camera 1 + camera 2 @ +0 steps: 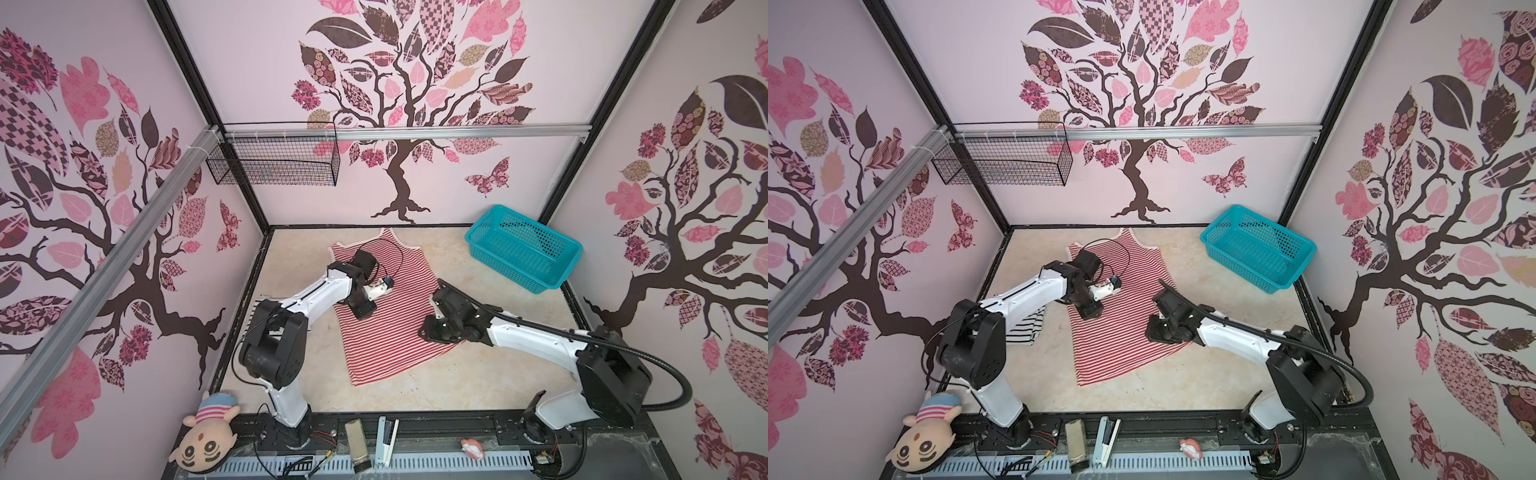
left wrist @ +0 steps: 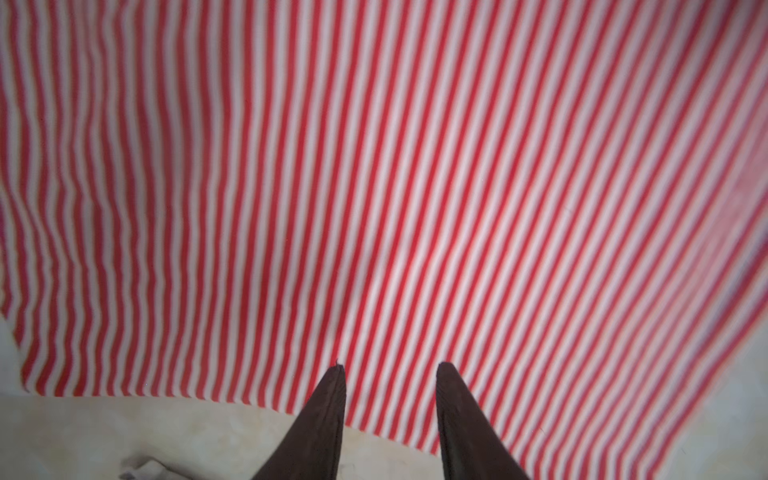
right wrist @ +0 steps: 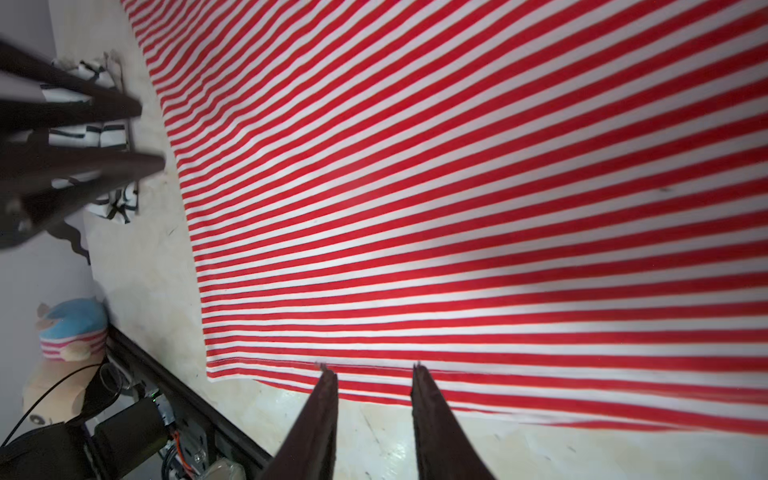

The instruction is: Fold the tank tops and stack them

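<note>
The red-and-white tank top (image 1: 390,340) (image 1: 1117,345) lies spread flat in the middle of the table, straps toward the back wall. The black-and-white tank top (image 1: 1026,329) (image 3: 111,140) sits folded at the left, mostly hidden behind the left arm. My left gripper (image 1: 362,311) (image 2: 390,365) hovers open over the red top's left side edge, nothing between its fingers. My right gripper (image 1: 428,332) (image 3: 374,368) is open at the top's bottom hem, fingertips just reaching the cloth (image 3: 457,208), nothing held. The red stripes (image 2: 374,187) fill the left wrist view.
A teal plastic basket (image 1: 478,241) (image 1: 1208,239) stands at the back right. A black wire basket (image 1: 274,166) hangs on the back rail. A plush doll (image 1: 208,436) and a stapler (image 1: 386,440) lie along the front rail.
</note>
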You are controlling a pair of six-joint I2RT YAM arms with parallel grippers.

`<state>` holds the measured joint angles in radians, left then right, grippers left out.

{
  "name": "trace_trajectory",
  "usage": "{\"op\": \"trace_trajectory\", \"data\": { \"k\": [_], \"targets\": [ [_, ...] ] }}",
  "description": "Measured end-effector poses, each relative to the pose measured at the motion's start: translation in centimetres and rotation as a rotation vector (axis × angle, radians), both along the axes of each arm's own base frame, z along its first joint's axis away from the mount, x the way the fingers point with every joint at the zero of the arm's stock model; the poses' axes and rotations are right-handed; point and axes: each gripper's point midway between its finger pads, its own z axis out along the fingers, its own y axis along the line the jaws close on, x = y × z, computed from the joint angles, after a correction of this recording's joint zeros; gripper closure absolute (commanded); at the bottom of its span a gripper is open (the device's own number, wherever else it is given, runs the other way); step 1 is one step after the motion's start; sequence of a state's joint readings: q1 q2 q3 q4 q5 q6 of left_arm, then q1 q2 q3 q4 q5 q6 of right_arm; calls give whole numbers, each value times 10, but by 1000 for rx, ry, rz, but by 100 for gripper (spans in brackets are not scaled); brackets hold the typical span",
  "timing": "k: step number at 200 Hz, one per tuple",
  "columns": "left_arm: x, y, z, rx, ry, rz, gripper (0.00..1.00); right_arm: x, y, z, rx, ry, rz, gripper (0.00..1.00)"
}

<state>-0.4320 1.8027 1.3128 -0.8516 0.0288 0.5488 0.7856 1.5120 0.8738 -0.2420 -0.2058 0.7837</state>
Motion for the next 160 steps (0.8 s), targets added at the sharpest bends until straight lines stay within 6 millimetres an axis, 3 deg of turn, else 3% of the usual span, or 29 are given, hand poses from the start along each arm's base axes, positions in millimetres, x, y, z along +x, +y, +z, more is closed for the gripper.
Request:
{"op": "trace_trajectory", "data": {
  "k": [39,55,73,88,124,160],
  "targets": [
    [65,19,-28,67,-65,167,60,-16,47,-28,6,60,78,64],
    [88,29,-33,72,-85,227,60,-23,54,-35,6,75,95,63],
    [101,43,-37,78,-93,269,61,-27,56,-38,9,79,96,60],
    [101,50,-38,86,-86,282,61,-28,52,-43,0,84,84,57],
    [87,44,-44,80,-62,253,63,-33,31,-51,-32,79,49,53],
    [41,33,-47,108,-22,163,63,-31,-7,-52,-60,85,-11,52]
  ]
}}
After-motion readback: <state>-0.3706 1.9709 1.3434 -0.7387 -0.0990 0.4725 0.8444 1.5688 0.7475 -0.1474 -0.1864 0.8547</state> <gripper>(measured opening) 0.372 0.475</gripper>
